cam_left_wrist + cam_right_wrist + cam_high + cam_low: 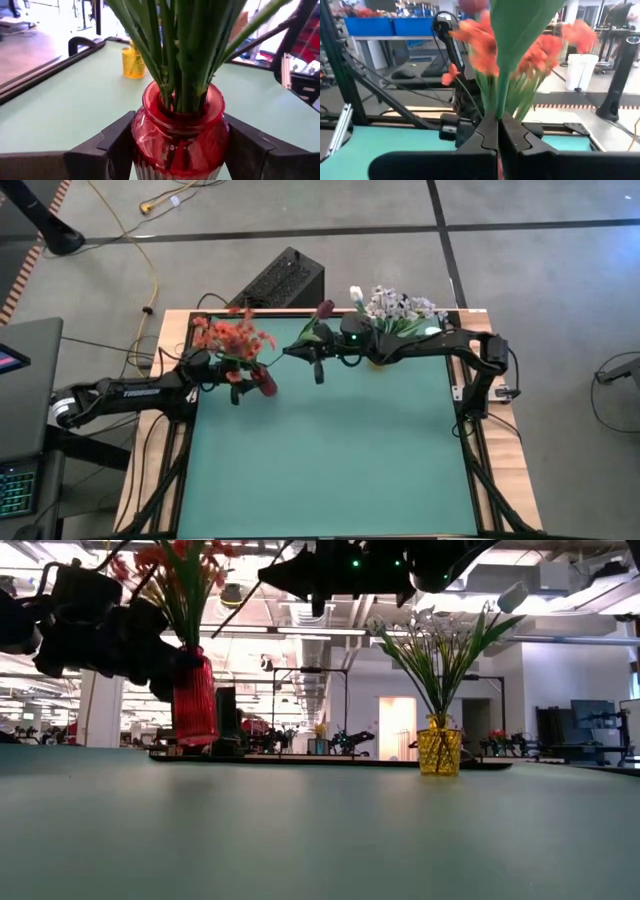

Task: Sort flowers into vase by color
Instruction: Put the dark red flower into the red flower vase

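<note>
My left gripper [243, 387] is shut on a red glass vase [177, 135] that holds a bunch of orange-red sprays [234, 336] on green stems [182, 55]. In the low view the red vase [195, 700] shows with its base above the table line. My right gripper [319, 366], just right of that vase, is shut on a single dark pink bud flower [324, 309] with a broad green leaf [520, 25]. A yellow vase [440, 748] stands on its base near the far edge. It holds white-and-pale bunches [398, 307] and a white bud [356, 294]. My left gripper holds the red vase by its rounded body just below the neck [145, 132], one finger [117, 145] on each side. It comes in level from the table's left. The vase is upright and looks lifted clear of the table. My right gripper pinches the pink bud flower's green stem [501, 102] between its two shut fingers [487, 132], which lie across the stem. The fingers come level from the table's right. The flower stands upright above them, bud at the top, clear of the table.
The green mat [330, 460] lies open toward the near edge. A black box [282, 280] sits on the floor beyond the far edge. A laptop [25, 420] stands left of the table. The right arm [440, 345] runs along the far edge in front of the yellow vase.
</note>
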Robot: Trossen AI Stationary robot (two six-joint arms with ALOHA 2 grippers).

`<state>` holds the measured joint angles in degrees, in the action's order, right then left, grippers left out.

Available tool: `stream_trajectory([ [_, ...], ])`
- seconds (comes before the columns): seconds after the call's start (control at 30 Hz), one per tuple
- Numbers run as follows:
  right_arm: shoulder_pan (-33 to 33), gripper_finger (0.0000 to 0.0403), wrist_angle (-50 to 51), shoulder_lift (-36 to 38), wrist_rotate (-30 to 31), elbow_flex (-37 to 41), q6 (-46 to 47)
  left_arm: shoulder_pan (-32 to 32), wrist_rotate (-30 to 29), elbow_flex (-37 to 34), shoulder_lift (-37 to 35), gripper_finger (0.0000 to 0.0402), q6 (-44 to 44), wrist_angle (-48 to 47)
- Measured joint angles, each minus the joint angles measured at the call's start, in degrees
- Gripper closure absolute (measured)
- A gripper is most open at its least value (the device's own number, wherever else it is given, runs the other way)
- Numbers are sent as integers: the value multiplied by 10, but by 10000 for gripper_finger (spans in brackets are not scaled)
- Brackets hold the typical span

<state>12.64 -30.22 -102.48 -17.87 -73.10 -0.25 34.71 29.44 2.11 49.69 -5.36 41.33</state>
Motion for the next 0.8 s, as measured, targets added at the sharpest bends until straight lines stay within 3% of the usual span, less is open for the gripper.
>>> stream_trajectory([
  [0.27,-19,379,-47,-19,27,-1,-10,-13,-22,0,0,177,0,-14],
  [0.8,-19,379,-26,-38,53,-9,-13,-54,-29,0,0,177,-1,-27],
])
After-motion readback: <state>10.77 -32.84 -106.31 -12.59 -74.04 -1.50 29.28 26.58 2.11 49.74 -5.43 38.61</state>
